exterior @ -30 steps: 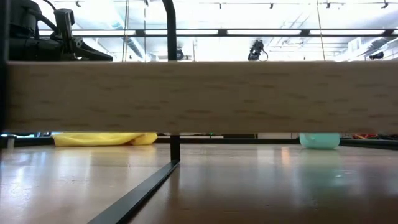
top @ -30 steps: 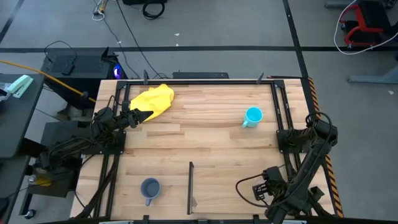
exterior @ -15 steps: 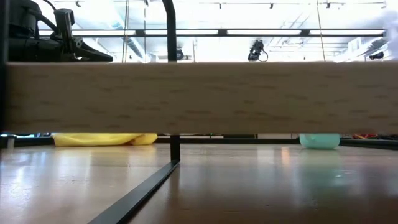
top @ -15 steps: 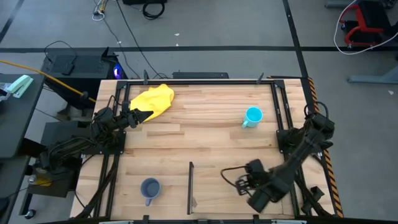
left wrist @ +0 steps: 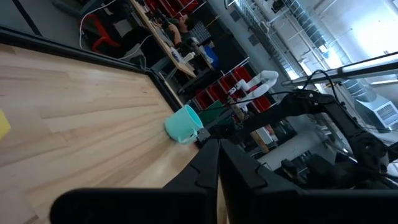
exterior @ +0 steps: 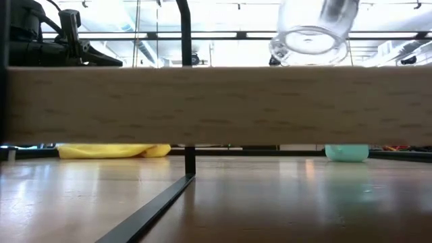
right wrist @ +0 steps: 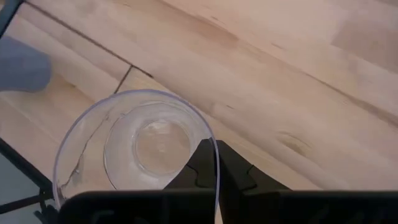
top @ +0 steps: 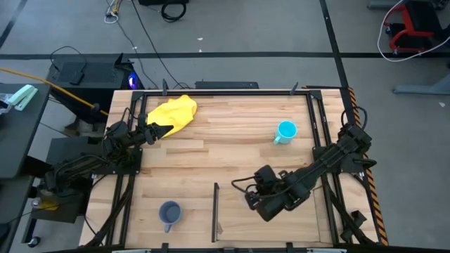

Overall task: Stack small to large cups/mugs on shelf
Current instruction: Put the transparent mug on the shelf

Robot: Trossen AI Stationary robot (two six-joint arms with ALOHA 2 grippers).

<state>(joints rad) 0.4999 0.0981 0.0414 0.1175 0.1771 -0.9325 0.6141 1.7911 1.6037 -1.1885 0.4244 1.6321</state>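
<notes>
Right gripper (top: 259, 202) at lower centre of the high view, fingers clamped on the clear cup (right wrist: 134, 144), rim pinched. Grey-blue mug (top: 169, 212) lower left, beyond the divider (top: 216, 211); cyan mug (top: 285, 131) upper right. Left gripper (top: 156, 131) idle by the yellow cloth (top: 173, 112), fingers together. Moved in from the lower right edge since a second ago.

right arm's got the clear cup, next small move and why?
Probably carry it on over the shelf to set it down there. The right hand holds the clear cup by its rim, raised above the wood, on the far side of the divider from the grey-blue mug. The left hand waits by the yellow cloth.
</notes>
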